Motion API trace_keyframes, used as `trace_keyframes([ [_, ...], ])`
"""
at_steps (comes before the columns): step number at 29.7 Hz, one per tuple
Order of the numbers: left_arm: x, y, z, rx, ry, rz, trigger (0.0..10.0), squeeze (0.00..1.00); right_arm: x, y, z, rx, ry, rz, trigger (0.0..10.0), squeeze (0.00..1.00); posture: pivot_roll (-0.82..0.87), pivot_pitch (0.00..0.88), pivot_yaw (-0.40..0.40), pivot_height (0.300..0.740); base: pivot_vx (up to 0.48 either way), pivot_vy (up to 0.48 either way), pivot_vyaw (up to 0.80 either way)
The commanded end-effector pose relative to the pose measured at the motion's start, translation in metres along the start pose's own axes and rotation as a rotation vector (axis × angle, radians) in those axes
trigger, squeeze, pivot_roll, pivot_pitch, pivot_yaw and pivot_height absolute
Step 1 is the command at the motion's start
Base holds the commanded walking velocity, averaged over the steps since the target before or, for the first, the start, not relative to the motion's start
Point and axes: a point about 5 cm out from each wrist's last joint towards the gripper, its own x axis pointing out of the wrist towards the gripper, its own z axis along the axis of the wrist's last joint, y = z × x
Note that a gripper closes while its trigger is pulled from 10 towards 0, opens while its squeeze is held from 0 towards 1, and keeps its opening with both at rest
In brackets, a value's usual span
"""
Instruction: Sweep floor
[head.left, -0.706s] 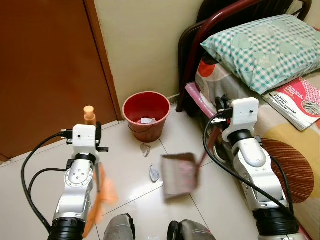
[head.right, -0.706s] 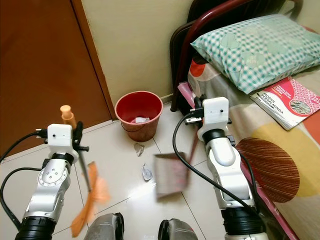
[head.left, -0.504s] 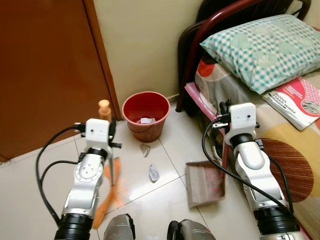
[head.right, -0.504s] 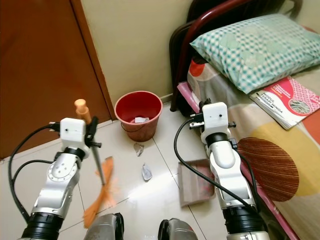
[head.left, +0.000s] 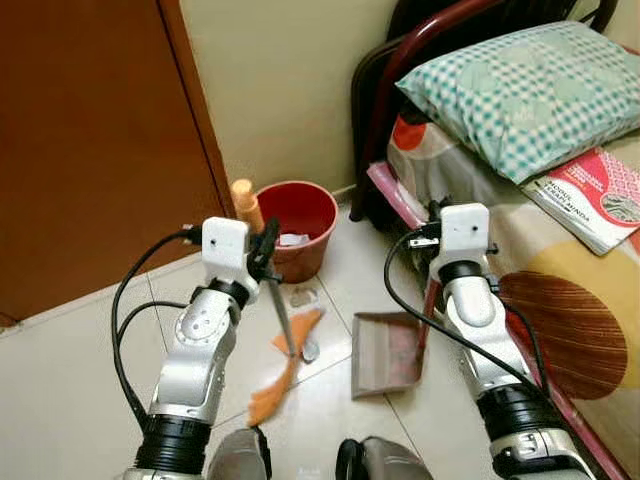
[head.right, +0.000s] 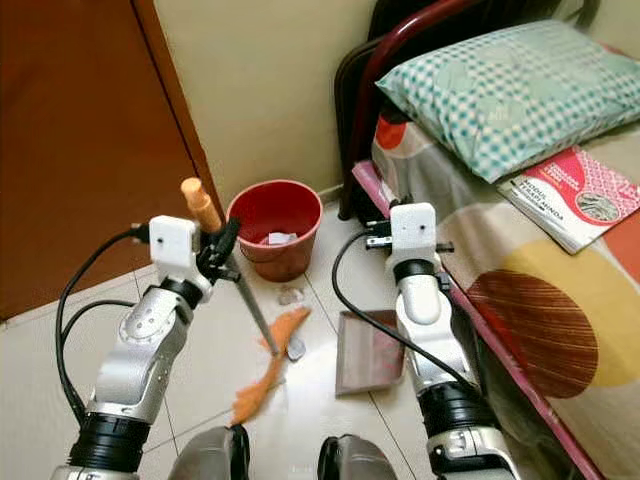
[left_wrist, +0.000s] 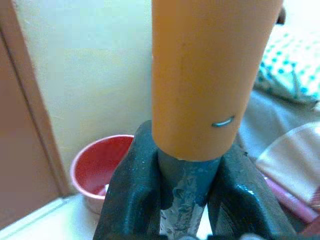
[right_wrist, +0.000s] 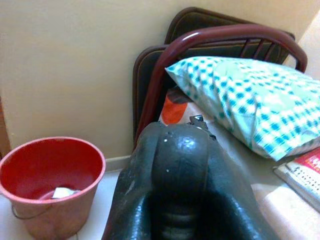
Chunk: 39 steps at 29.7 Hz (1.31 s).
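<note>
While both tools clamp on — left tool (head.left: 262, 243) broom (head.left: 283, 345) now at scrap (head.left: 311, 350), right tool (head.left: 432, 290) dustpan (head.left: 385, 352) closer.

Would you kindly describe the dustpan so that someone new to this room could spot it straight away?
Start at the bed on the robot's right and look down to the tiled floor beside it. The dustpan lies there below the right gripper, which grips its upright handle. It is a flat brownish tray, unlike the round red bucket by the wall.

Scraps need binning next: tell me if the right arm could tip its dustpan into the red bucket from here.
Probably yes. The right gripper holds the dustpan on bare floor, and the red bucket stands open just ahead with nothing between them.
</note>
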Motion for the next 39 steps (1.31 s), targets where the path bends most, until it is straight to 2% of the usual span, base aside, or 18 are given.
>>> trace_keyframes([
  [1,0.003,-0.008,0.013,-0.067,-0.050,-0.039,10.0,0.00,0.002,0.002,0.004,0.004,-0.024,0.004,10.0,0.00,-0.02,0.154,-0.034,0.740,0.000,0.000,0.00],
  [7,0.007,-0.010,0.034,-0.159,-0.104,-0.011,10.0,0.00,0.001,0.009,-0.004,0.042,0.012,0.021,10.0,0.00,-0.01,0.162,-0.034,0.740,0.000,0.000,0.00],
  [9,0.010,-0.002,0.050,-0.230,-0.166,0.056,10.0,0.00,-0.001,0.015,-0.008,0.093,0.034,0.046,10.0,0.00,-0.01,0.166,-0.033,0.740,0.000,0.000,0.00],
  [12,0.011,0.008,0.058,-0.276,-0.206,0.106,10.0,0.00,-0.001,0.019,-0.009,0.112,0.039,0.063,10.0,0.00,-0.01,0.168,-0.031,0.740,0.000,0.000,0.00],
  [14,0.009,0.018,0.060,-0.251,-0.225,0.146,10.0,0.00,-0.001,0.021,-0.008,0.121,0.038,0.075,10.0,0.00,-0.01,0.168,-0.030,0.740,0.000,0.000,0.00],
  [15,0.007,0.030,0.062,-0.229,-0.236,0.197,10.0,0.00,-0.001,0.022,-0.009,0.123,0.039,0.082,10.0,0.00,-0.01,0.168,-0.030,0.740,0.000,0.000,0.00],
  [16,0.006,0.034,0.062,-0.222,-0.236,0.214,10.0,0.00,-0.002,0.022,-0.009,0.123,0.040,0.084,10.0,0.00,-0.01,0.168,-0.030,0.740,0.000,0.000,0.00],
  [18,0.002,0.049,0.068,-0.158,-0.257,0.256,10.0,0.00,-0.003,0.022,-0.011,0.120,0.044,0.095,10.0,0.00,-0.01,0.168,-0.030,0.740,0.000,0.000,0.00],
  [23,-0.004,0.068,0.080,-0.074,-0.279,0.291,10.0,0.00,-0.007,0.016,-0.017,0.060,0.058,0.113,10.0,0.00,0.00,0.179,-0.033,0.740,0.000,0.000,0.00],
  [28,-0.011,0.075,0.084,-0.036,-0.274,0.304,10.0,0.00,-0.010,0.009,-0.021,0.011,0.073,0.115,10.0,0.00,0.00,0.192,-0.033,0.740,0.000,0.000,0.00],
  [35,-0.019,0.074,0.077,0.025,-0.237,0.287,10.0,0.00,-0.014,-0.001,-0.023,-0.002,0.081,0.103,10.0,0.00,0.01,0.205,-0.037,0.740,0.000,0.000,0.00],
  [39,-0.025,0.070,0.050,0.016,-0.142,0.259,10.0,0.00,-0.019,-0.006,-0.027,-0.017,0.091,0.087,10.0,0.00,0.00,0.177,-0.039,0.740,0.000,0.000,0.00],
])
